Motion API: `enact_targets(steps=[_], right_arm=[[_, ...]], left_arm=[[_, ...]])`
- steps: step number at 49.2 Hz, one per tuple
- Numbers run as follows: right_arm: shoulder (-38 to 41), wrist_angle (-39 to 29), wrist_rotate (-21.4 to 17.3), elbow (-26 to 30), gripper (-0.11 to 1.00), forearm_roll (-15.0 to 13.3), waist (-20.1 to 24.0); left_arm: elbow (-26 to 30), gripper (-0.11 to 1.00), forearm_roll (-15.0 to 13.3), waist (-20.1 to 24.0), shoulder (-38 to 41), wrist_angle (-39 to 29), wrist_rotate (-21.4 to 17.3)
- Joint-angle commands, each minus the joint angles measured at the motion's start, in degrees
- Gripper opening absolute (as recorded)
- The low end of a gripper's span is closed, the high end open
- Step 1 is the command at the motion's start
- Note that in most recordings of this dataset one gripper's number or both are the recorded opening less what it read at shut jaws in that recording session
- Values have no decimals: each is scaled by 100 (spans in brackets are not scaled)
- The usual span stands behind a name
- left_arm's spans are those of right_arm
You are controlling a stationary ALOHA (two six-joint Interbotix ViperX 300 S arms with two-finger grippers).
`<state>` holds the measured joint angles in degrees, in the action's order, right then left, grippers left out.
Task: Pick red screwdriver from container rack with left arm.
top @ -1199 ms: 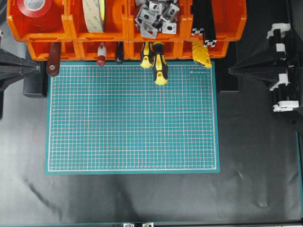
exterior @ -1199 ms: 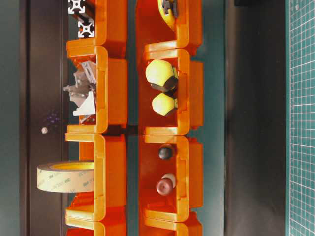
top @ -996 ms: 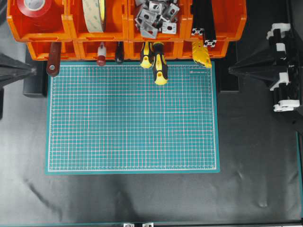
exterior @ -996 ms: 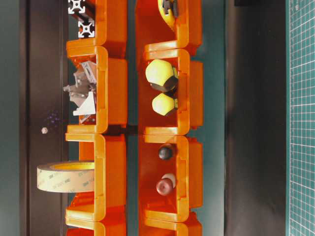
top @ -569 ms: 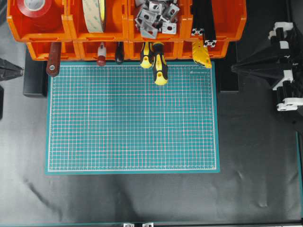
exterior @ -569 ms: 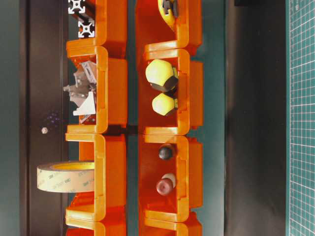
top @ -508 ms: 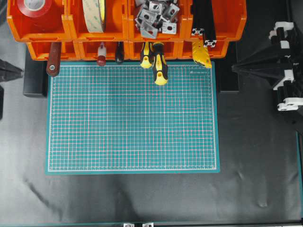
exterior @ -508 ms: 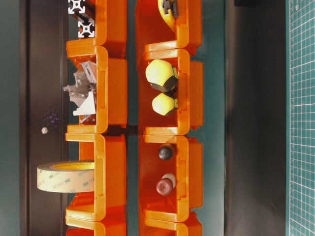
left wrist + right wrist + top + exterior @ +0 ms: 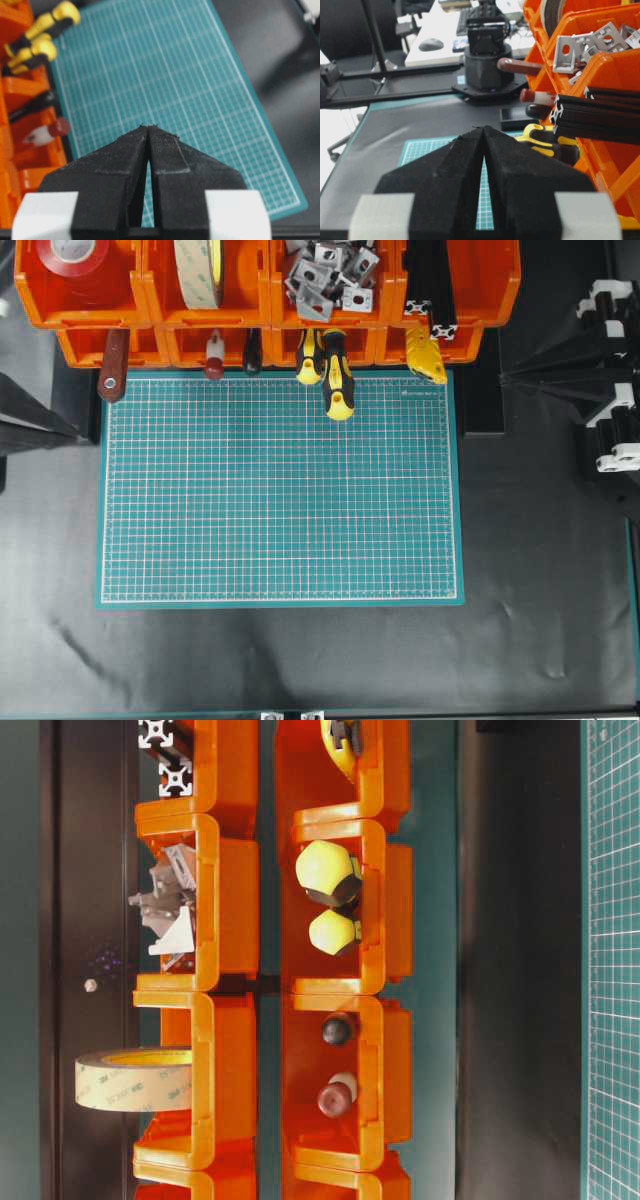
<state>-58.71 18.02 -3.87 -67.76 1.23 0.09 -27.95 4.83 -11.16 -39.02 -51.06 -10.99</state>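
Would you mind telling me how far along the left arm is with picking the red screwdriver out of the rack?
Nothing is done yet: the red screwdriver sits in its orange rack bin. In hand: the left gripper is shut and empty, left of the green mat and apart from the screwdriver. Left: open, reach the handle, grip it and draw it out.
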Motion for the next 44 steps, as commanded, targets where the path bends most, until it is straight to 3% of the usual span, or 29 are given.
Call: enact_targets(steps=[1,6,10,11,14,18,24,27,33,44], right_arm=[[18,26,-9,202,0,9,9],[18,18,-9,202,0,9,9],[18,0,0,202,0,9,9],[18,-9,0,193,0,9,9],[18,-26,0,185,0,18,9],[18,-35,0,185,0,18,9],[18,-35,0,185,0,18,26],[18,-35,-9,185,0,18,62],[18,-44,-9,185,0,9,132],[-9,-149,-9,193,0,9,176]], left_arm=[[325,0,176,-211,431,-105,-9],[571,0,729,-466,905,-290,-9],[800,0,1714,-844,1274,-668,105],[879,0,2162,-993,1397,-835,167],[1046,0,3023,-1301,1626,-1187,396],[1187,0,3964,-1644,1837,-1556,932],[1125,0,4904,-2013,2153,-1793,2021],[1072,0,5115,-2101,2338,-1898,2540],[976,0,5133,-2083,2760,-2030,3234],[738,0,5133,-1802,3322,-1775,3437]])
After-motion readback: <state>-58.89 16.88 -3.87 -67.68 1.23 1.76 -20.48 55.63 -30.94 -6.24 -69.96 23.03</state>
